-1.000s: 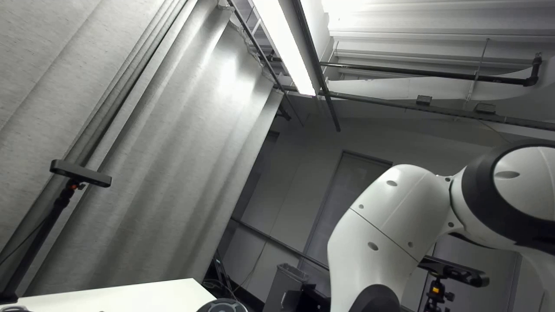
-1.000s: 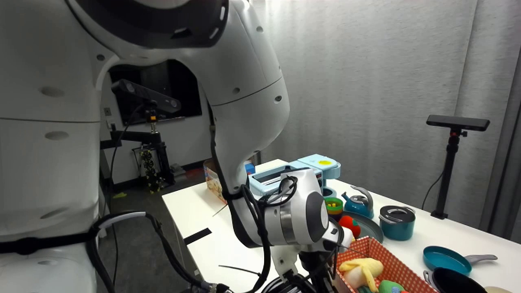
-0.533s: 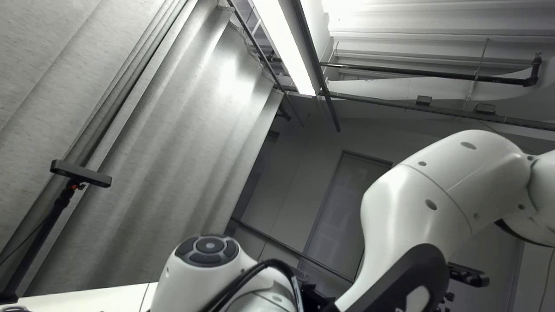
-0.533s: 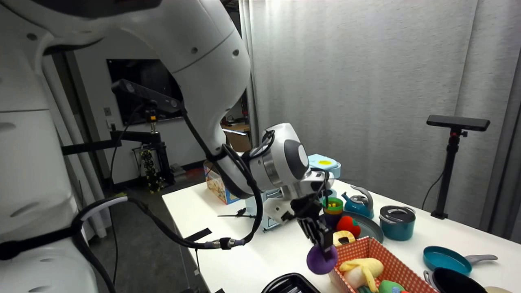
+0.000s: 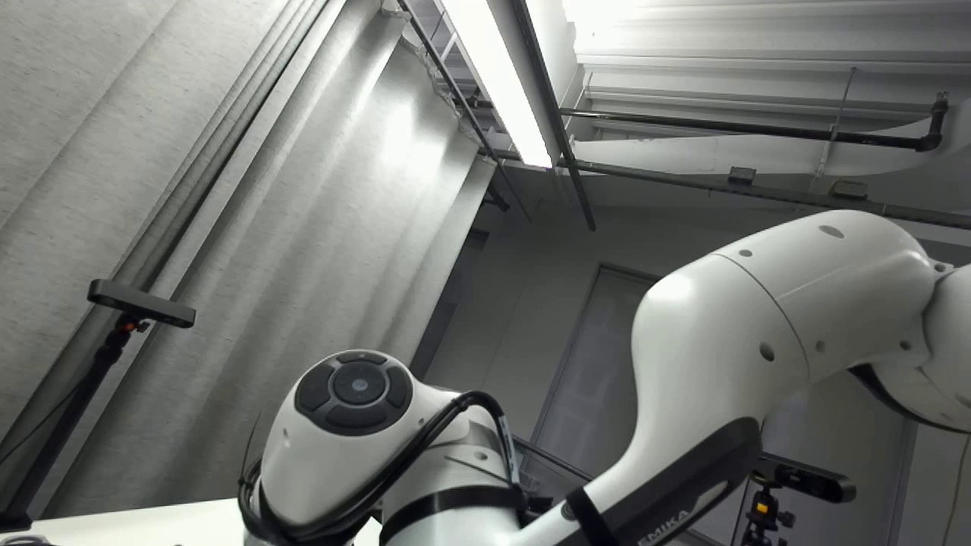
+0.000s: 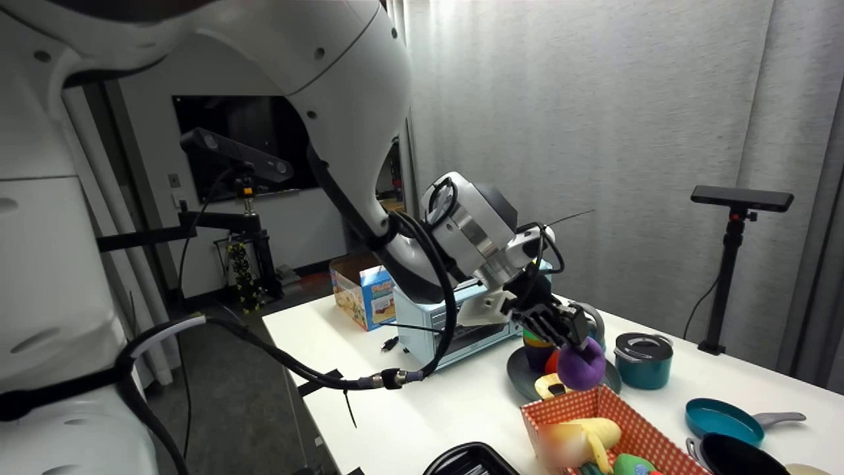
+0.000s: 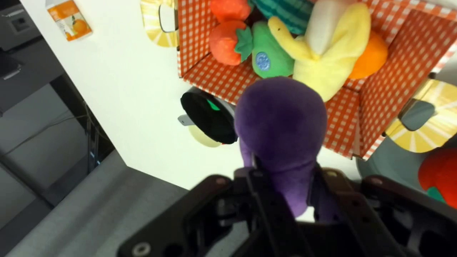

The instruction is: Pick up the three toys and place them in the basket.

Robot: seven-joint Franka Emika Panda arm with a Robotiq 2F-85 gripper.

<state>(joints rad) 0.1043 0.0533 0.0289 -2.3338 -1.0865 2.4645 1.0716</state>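
Observation:
My gripper (image 6: pixel 572 330) is shut on a purple plush toy (image 6: pixel 581 369), holding it in the air near the far end of the red checkered basket (image 6: pixel 643 422). In the wrist view the fingers (image 7: pixel 285 178) grip the narrow part of the purple toy (image 7: pixel 282 114), which hides part of the basket's near side (image 7: pixel 396 71). Inside the basket lie a peeled banana toy (image 7: pixel 321 67), a green toy (image 7: pixel 271 51), a strawberry toy (image 7: pixel 226 43), an orange toy (image 7: pixel 373 59) and a striped dark green toy (image 7: pixel 284 16). The gripper is out of frame in an exterior view that shows mostly curtain.
A red toy (image 7: pixel 441 175) rests on a grey plate (image 6: pixel 521 376) beside the basket. A teal pot (image 6: pixel 643 366), teal pan (image 6: pixel 719 422) and black pan (image 6: pixel 738 455) stand on the right. A light-blue toy oven (image 6: pixel 422 330) and black tray (image 6: pixel 471 458) stand on the left.
The arm has swung out and risen. The purple toy, still held, has moved from low beside the basket's left side up and right to above its far end. The basket has not moved.

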